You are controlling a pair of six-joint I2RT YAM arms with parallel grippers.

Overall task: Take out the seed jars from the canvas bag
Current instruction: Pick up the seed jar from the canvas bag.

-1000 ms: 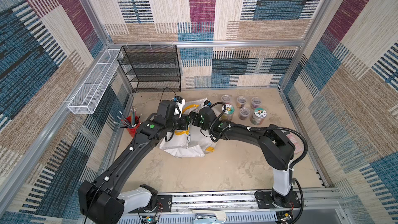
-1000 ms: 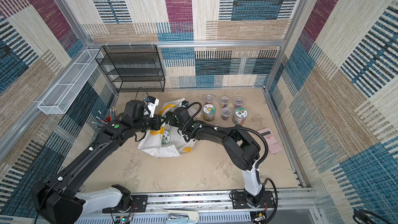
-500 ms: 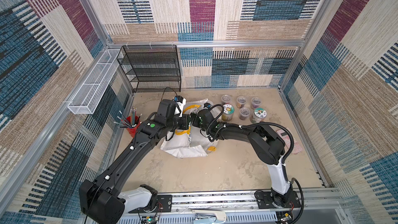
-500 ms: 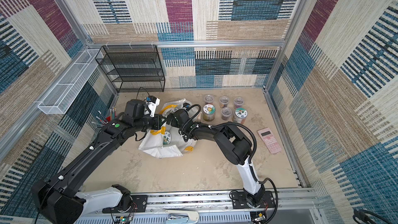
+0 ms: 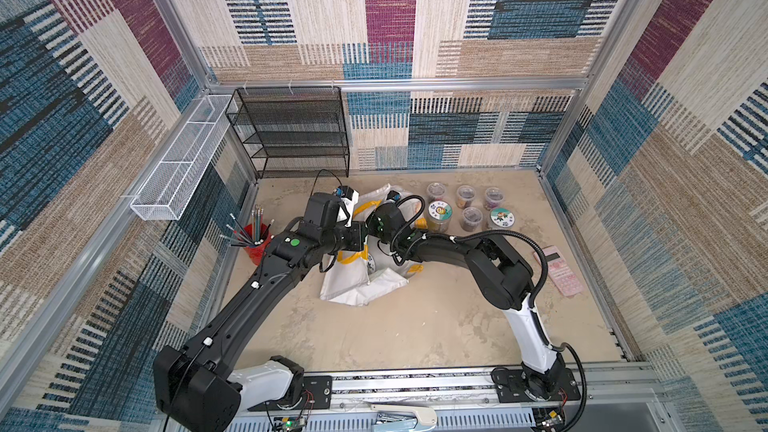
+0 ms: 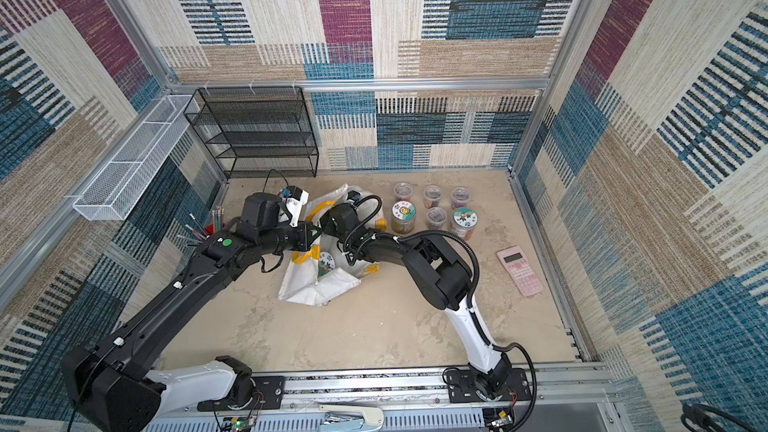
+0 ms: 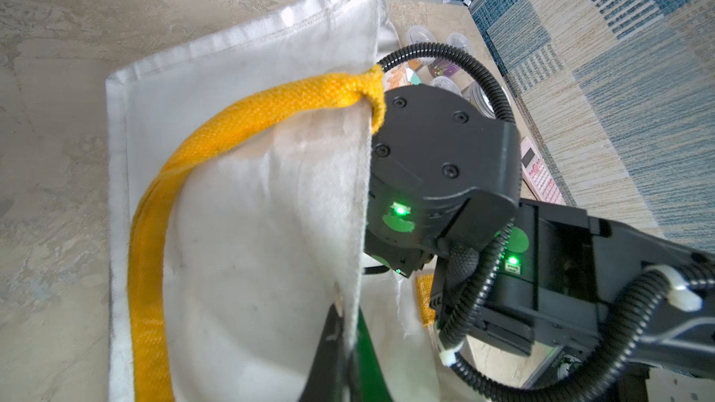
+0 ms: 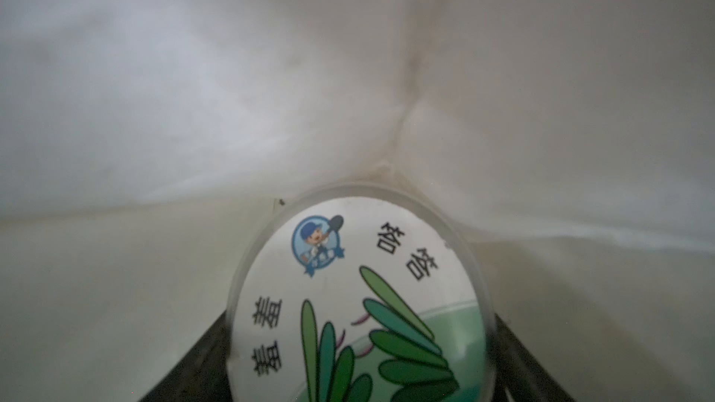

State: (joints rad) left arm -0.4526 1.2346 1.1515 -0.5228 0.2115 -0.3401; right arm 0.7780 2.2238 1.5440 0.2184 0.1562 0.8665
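Between the right claw's [image 8: 361,319] jaws, inside the canvas bag [image 7: 251,187], sits a seed jar [image 8: 356,284]; whether clamped, I cannot tell. The left claw [image 7: 348,346] pinches the bag's rim, propping its mouth open.

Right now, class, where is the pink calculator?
In a top view the pink calculator lies flat on the table, close to its right edge, a little nearer the robot than the nearest green-lidded jar.
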